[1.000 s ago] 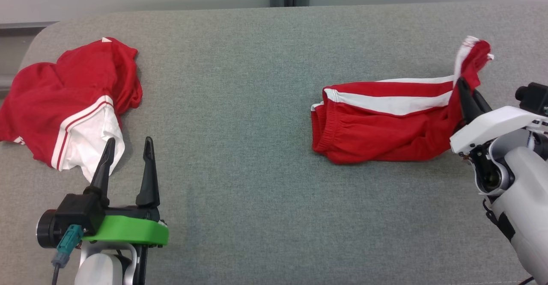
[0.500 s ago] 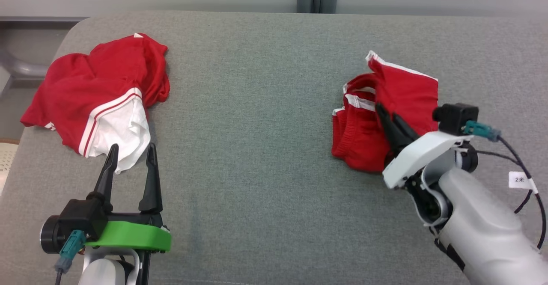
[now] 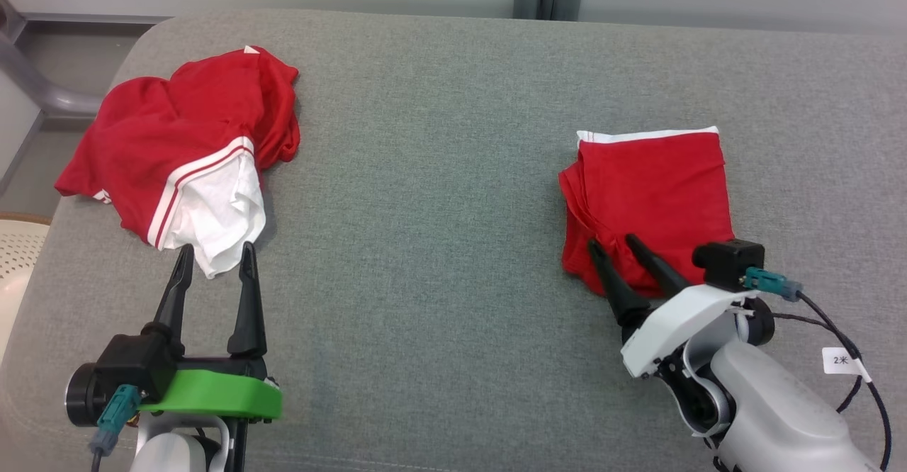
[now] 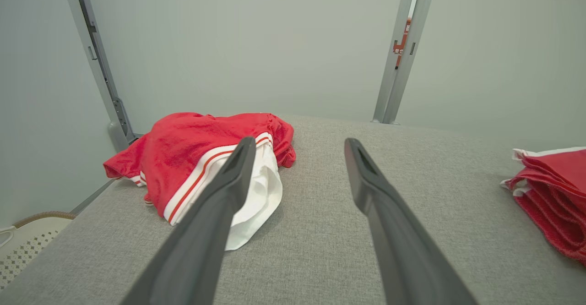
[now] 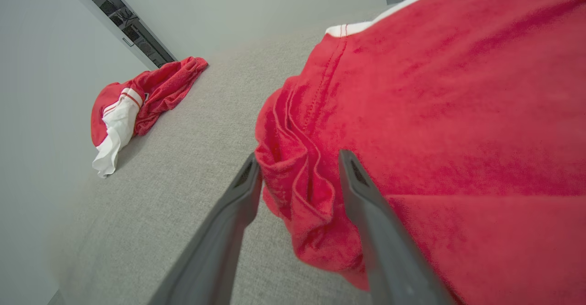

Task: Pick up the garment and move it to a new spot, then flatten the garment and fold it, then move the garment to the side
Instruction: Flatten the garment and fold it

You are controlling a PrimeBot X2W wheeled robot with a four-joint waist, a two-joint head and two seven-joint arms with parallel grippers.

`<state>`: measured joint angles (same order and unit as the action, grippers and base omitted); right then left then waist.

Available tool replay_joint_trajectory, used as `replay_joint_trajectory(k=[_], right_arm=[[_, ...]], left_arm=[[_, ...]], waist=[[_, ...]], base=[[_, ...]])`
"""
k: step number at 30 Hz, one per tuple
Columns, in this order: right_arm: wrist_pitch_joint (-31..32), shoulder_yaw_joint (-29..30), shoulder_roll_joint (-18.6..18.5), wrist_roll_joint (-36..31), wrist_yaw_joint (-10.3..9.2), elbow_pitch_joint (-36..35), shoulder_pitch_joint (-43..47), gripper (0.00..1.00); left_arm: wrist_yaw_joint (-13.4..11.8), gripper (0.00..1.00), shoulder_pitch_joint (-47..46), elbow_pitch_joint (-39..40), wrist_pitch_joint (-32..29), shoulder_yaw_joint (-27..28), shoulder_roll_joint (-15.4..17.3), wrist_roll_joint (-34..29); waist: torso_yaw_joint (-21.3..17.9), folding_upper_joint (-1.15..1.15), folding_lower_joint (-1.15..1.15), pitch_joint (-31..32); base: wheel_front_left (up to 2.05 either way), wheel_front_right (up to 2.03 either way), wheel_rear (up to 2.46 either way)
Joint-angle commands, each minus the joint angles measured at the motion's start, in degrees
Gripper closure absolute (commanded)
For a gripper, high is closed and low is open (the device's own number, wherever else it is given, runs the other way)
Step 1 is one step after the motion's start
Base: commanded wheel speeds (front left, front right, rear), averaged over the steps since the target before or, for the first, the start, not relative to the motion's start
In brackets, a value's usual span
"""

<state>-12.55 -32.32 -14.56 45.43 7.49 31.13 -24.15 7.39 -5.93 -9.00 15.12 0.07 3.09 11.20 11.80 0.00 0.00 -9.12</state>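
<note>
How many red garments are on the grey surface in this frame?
2. A crumpled red-and-white garment lies at the left; a folded red garment lies at the right. None appears hidden.

surface: grey woven fabric. garment, right part of surface: plain red, white band on far edge. crumpled garment, left part: red, white panel, red-white stripes. left end effector: black fingers, green base. right end effector: black fingers, white base.
</note>
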Motion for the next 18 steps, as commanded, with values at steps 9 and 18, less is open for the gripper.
replay_joint_trajectory(k=[9,18], right_arm=[[-2.35,8.67,-4.46,-0.67,0.01,-2.31,0.54,0.00],[-2.64,12.98,-7.09,-5.88,0.01,1.02,-0.26,1.00]], left_arm=[[0.19,0.00,0.32,-0.18,0.03,-0.64,0.35,-0.12],[0.19,0.00,-0.21,-0.20,0.03,-1.24,0.75,0.01]], waist=[[-1.04,0.00,0.00,0.51],[-0.50,0.00,0.00,-0.25]], base=[[0.00,0.00,0.00],[0.00,0.00,0.00]])
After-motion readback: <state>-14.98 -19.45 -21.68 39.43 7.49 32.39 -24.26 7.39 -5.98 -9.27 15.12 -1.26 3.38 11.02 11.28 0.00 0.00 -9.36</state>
